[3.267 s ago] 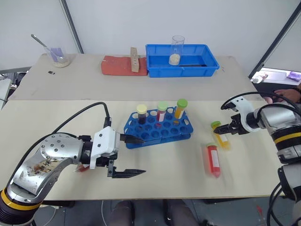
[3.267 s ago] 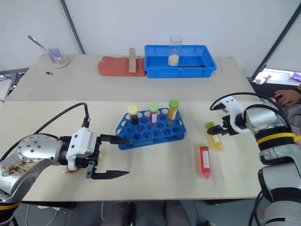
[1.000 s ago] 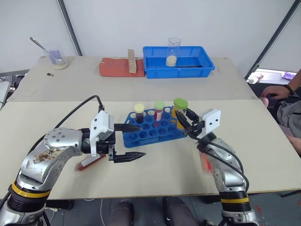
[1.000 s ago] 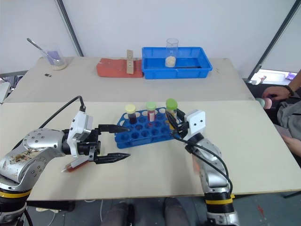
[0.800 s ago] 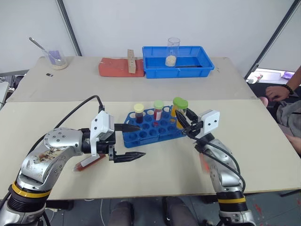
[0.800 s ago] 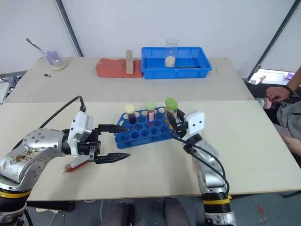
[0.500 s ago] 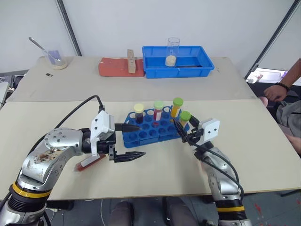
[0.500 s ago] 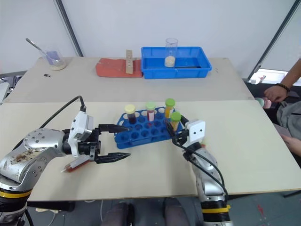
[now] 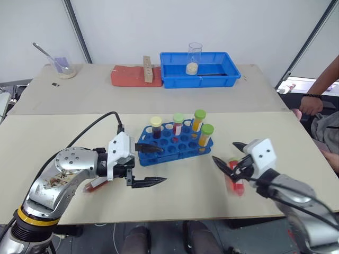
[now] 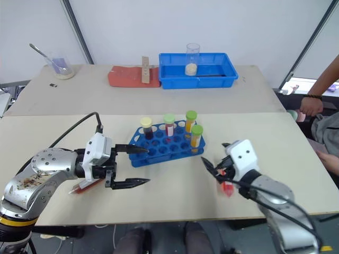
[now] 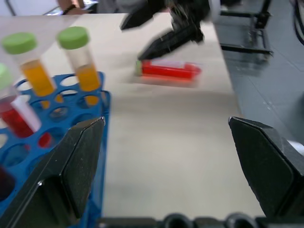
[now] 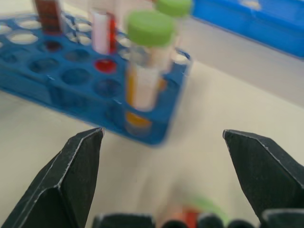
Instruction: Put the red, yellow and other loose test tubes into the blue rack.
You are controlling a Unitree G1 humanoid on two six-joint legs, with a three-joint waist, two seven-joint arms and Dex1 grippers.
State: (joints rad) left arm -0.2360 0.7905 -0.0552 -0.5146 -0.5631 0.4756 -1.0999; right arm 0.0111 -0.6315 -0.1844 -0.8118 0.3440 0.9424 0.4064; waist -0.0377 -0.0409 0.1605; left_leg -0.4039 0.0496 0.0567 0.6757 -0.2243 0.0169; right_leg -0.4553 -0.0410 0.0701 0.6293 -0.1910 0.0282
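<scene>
The blue rack point(image 9: 175, 145) stands mid-table with several capped tubes upright in it; a yellow tube with a green cap point(image 9: 205, 136) is at its near right corner. A red tube point(image 9: 233, 179) lies flat on the table to the right of the rack. My right gripper point(image 9: 224, 152) hovers open and empty just above that red tube, apart from the rack. My left gripper point(image 9: 162, 165) is open and empty beside the rack's left end. Another red tube point(image 9: 97, 183) lies under my left wrist. In the left wrist view the red tube point(image 11: 168, 70) lies beyond the rack point(image 11: 28, 156).
On the far table are a blue bin point(image 9: 222, 74), a glass beaker point(image 9: 194, 57) inside it, a red pad point(image 9: 130, 75) with a wooden block and a beaker with a spoon point(image 9: 63, 63). A person's arm point(image 9: 320, 95) is at the right edge.
My right gripper opened, left the yellow green-capped tube standing in the rack's right corner, and pulled back to the right, over the lying red tube. The left gripper stayed put.
</scene>
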